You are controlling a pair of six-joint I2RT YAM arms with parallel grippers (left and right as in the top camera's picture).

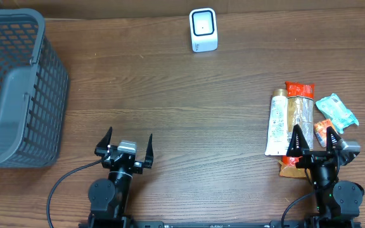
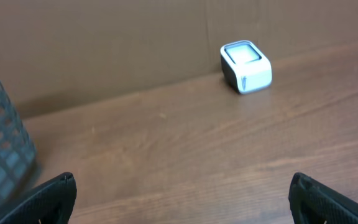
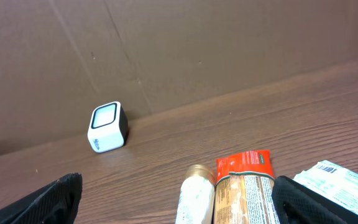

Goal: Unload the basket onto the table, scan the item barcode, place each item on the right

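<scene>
The wooden counter (image 1: 189, 114) fills the overhead view, with a grey mesh basket (image 1: 43, 95) in the upper left. The things to scan lie in a cluster at the right of the frame, flat and touching or overlapping. Largest is a long pouch (image 1: 300, 107) with a red-orange top. It looks like light, crinkly film that would buckle if pinched mid-panel, so a side edge or the sealed end is probably the better hold. Against its left side lies a cream tube (image 1: 277, 123) with a gold cap. It looks the firmest and likely the heaviest of the lot; it is rounded and perhaps slick, so it is best gripped across its body near the middle. To the right sits a teal packet (image 1: 336, 111), soft and light by its look, and below it a small orange packet (image 1: 323, 130), thin and hard to lift off the wood. A barcode shows on the teal packet; where any other barcode sits cannot be told. The white scanner (image 1: 203, 30) stands at top centre, well apart from them. The right gripper (image 1: 312, 130) is above the pouch's lower end, jaws spread wide and holding nothing. The left gripper (image 1: 130, 134), lower left of centre, is equally wide and empty.
</scene>
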